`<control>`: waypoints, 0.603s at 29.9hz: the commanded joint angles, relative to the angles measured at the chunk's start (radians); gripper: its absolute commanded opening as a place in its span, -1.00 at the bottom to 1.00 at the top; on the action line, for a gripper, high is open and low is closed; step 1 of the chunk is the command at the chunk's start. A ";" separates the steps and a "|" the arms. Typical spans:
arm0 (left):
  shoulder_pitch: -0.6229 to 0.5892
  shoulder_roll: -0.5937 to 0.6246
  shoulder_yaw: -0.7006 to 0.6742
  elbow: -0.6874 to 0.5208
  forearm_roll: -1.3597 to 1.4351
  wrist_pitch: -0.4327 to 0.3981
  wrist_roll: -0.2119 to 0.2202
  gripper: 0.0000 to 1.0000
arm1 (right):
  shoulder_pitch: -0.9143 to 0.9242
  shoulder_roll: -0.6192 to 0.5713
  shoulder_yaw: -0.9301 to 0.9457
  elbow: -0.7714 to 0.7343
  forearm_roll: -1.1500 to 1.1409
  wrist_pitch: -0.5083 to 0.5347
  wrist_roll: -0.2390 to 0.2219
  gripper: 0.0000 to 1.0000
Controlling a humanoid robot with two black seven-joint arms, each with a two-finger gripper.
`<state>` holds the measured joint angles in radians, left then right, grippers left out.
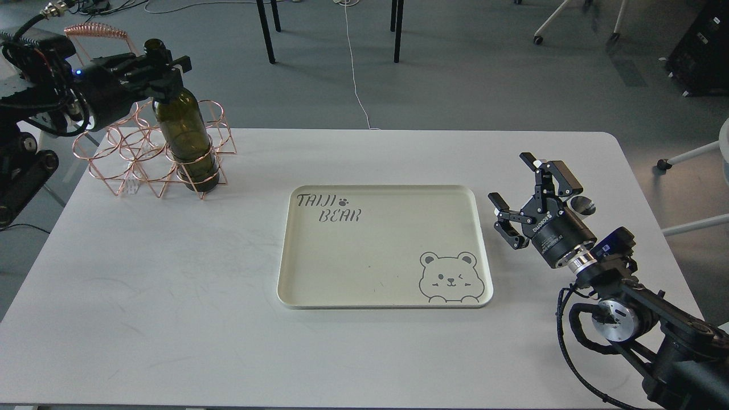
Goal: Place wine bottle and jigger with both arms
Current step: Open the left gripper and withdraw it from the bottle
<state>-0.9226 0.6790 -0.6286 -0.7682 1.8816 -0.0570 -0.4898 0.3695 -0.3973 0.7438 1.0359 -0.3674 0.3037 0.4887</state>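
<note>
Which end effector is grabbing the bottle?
The left end effector, closed around the wine bottle's neck. The right end effector is open and empty.

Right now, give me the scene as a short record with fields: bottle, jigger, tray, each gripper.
bottle: upright in the copper rack, table's far left
jigger: on the table right of the tray, mostly hidden behind the right gripper
tray: cream, bear print, centre, nothing on it
left gripper: closed on the bottle's neck
right gripper: open, holding nothing, beside the jigger
</note>
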 commanded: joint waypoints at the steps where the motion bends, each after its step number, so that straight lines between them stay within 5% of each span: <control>1: -0.001 0.001 0.000 -0.002 -0.013 0.002 0.001 0.67 | 0.000 0.000 -0.001 0.001 0.001 0.000 0.000 0.96; 5: -0.001 0.008 0.000 -0.006 -0.047 0.002 0.001 0.90 | 0.000 0.000 -0.001 0.001 0.001 0.000 0.000 0.96; 18: 0.073 0.065 -0.008 -0.062 -0.142 -0.001 0.001 0.95 | -0.014 0.000 0.003 0.003 0.001 0.000 0.000 0.96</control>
<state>-0.8855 0.7245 -0.6320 -0.8138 1.7915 -0.0598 -0.4886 0.3620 -0.3973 0.7445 1.0376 -0.3675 0.3038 0.4887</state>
